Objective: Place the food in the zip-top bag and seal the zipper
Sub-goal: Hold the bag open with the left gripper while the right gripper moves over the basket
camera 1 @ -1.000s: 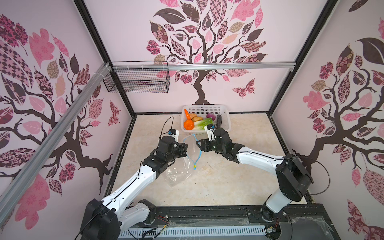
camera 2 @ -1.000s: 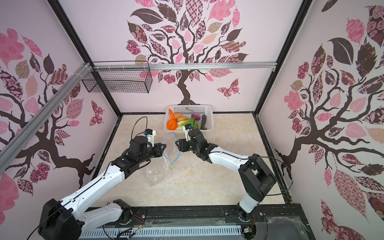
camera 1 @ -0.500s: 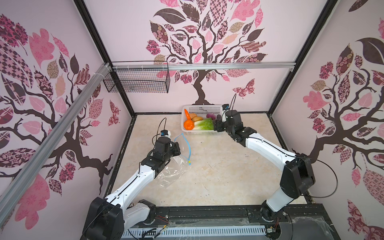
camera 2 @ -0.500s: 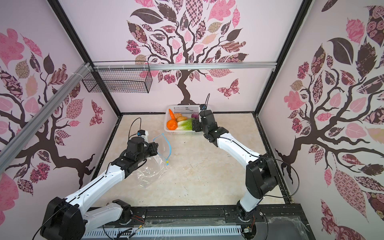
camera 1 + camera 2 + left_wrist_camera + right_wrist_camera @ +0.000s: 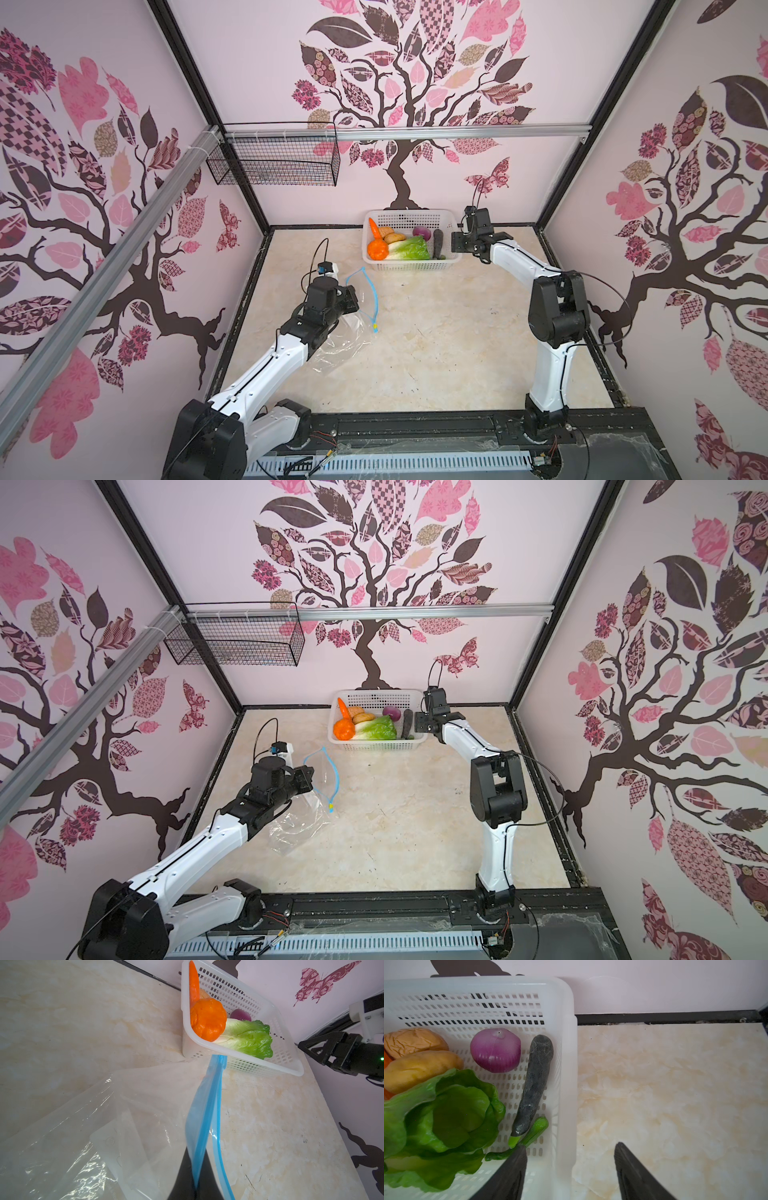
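Note:
The food lies in a white basket [image 5: 411, 264] at the back: carrot [image 5: 374, 227], pumpkin [image 5: 377, 248], potatoes [image 5: 394, 237], cabbage [image 5: 411, 249], onion [image 5: 495, 1050] and eggplant [image 5: 536, 1080]. The clear zip-top bag [image 5: 345, 336] droops onto the table at the left. Its blue zipper [image 5: 374, 291] arcs upward, with the yellow slider [image 5: 375, 331] at the lower end. My left gripper [image 5: 196, 1153] is shut on the zipper edge [image 5: 205, 1105] and holds it up. My right gripper [image 5: 571, 1147] is open above the basket's right wall [image 5: 566, 1064], one finger inside and one outside, holding nothing.
A black wire basket [image 5: 274, 164] hangs on the back-left wall above the table. The basket of food stands against the back wall. Bare marble tabletop [image 5: 457, 332] spreads between the bag and the right arm's base.
My right gripper has left the bag's mouth and travelled back to the basket's right side. My left arm has drawn the held bag edge a little to the left.

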### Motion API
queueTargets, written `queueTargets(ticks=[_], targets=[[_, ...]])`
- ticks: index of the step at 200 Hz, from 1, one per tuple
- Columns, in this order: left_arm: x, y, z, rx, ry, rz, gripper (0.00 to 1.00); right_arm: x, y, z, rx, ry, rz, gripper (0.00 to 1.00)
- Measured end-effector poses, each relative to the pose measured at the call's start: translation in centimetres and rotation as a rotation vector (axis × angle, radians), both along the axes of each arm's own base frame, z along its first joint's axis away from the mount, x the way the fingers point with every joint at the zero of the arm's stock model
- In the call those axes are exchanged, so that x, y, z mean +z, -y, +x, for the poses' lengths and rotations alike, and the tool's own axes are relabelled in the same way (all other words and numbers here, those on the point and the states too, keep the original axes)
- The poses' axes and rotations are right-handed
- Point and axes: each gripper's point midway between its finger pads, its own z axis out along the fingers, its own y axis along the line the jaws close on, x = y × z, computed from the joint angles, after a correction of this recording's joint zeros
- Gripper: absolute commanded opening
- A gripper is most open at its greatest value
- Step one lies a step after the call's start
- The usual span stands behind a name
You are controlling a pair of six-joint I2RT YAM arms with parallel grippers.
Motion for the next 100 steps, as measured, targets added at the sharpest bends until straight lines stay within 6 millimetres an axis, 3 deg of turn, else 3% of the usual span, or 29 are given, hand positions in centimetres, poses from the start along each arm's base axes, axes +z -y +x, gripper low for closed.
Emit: queueTargets(ticks=[21, 75, 100], targets=[[0.2, 0.0, -0.1, 0.000, 0.006, -0.002, 0.00, -0.9, -0.3, 0.4, 0.011, -0.023, -0.006, 0.44], [0.8, 0.0, -0.1, 0.000, 0.024, -0.010, 0.00, -2.1, -0.4, 0.4, 0.027, -0.049, -0.026, 0.34], [0.9, -0.1, -0.1, 0.000, 0.028, -0.011, 0.00, -2.7, -0.3, 0.5, 0.030, -0.058, -0.040, 0.22]])
